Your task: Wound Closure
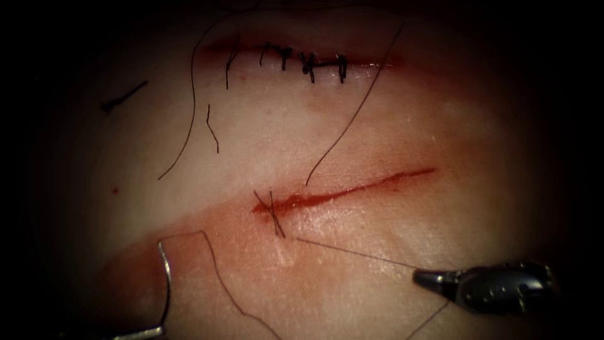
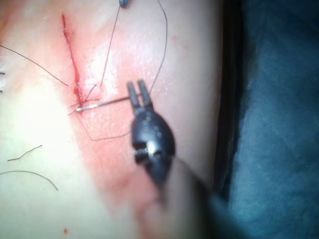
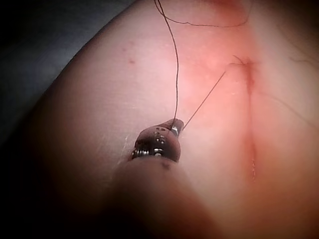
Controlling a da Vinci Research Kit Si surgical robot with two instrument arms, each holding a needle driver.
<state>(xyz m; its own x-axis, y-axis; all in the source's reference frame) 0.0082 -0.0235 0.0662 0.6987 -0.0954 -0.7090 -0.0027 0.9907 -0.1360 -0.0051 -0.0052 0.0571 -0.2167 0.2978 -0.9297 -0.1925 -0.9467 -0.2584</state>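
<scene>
The open cut [image 1: 343, 192] runs across the tissue [image 1: 377, 126], with one stitch [image 1: 272, 214] crossing its left end. The curved needle [image 1: 167, 277] hangs free of the tissue, below and left of that end. My left tool [image 1: 148, 332] holds it near one end. Thread [image 1: 217, 274] leaves the needle's other end. In the left wrist view the left tool [image 2: 138, 93] grips the needle [image 2: 102, 104]. My right tool [image 1: 420, 275], on the right below the cut, is shut on the thread [image 1: 352, 253], which runs taut from the stitch. The right wrist view shows the right tool [image 3: 177, 126] pinching that thread [image 3: 204, 99].
A second cut [image 1: 302, 60] at the far side carries several dark stitches. Loose thread [image 1: 189, 119] curves over the tissue on the left, and another strand [image 1: 352, 113] runs from the far right down to the open cut. A cut end of thread [image 1: 123, 97] lies far left.
</scene>
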